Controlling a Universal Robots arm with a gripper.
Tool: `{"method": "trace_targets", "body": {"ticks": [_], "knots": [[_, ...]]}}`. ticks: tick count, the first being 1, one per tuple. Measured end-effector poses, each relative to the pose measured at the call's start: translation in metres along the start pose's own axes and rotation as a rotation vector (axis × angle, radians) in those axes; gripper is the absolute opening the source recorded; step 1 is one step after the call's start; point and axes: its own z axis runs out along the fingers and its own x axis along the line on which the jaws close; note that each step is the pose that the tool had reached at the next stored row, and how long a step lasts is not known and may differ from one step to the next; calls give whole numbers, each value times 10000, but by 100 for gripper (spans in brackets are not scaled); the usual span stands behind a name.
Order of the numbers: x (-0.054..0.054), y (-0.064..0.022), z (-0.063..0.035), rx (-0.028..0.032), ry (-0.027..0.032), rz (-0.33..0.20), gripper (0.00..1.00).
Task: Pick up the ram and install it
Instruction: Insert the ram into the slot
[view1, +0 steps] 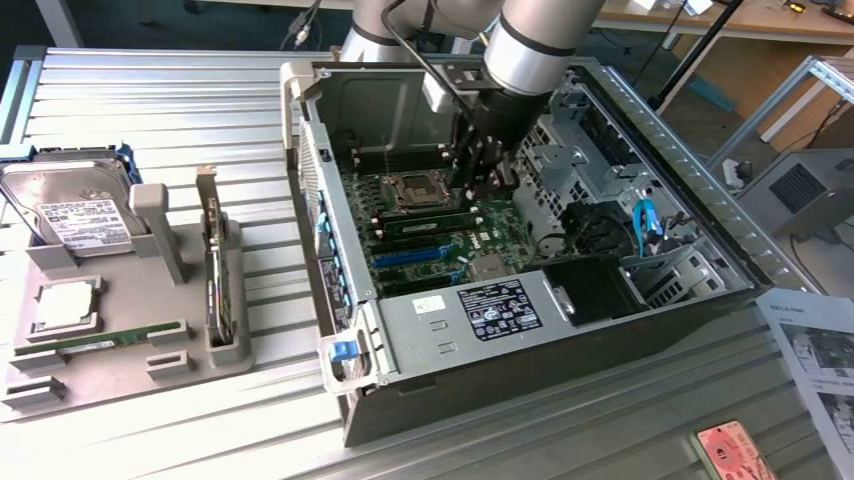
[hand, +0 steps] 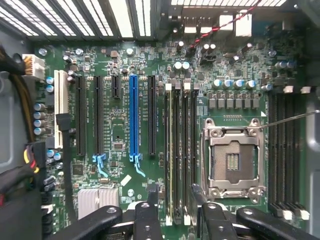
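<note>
Found the gripper (view1: 483, 180) low inside the open computer case (view1: 320, 200), poised just above the memory slots beside the empty CPU socket (view1: 414, 187), jaws part open and nothing pinched between them. Saw in the wrist view the same gripper (hand: 175, 210), fingers (hand: 147, 220) straddling the bank of slots next to the CPU socket (hand: 234, 157). Spotted the ram (view1: 424, 216) standing on edge in one of those slots, directly below the gripper and apart from it; traced its long top edge (hand: 173, 155) along the slot in the wrist view. Judged the pick-up and the carry into the case done, with the ram already set in its slot and let go. Could not tell about full seating or the end latches, so counted that check as the one part possibly left. Noted a second green stick (view1: 100, 341) standing on edge in the tray (view1: 134, 290) on the tabletop (view1: 174, 100) at the exterior view's left, well apart from the case, beside a silver hard drive (view1: 74, 215) and an upright card with a metal bracket (view1: 214, 270). Took that stick for a spare, though only as a guess.
</note>
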Motion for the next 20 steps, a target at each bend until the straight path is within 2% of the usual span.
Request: {"method": "trace_targets", "body": {"ticks": [20], "knots": [[-34, 21, -606, 1, 40, 1, 38]]}}
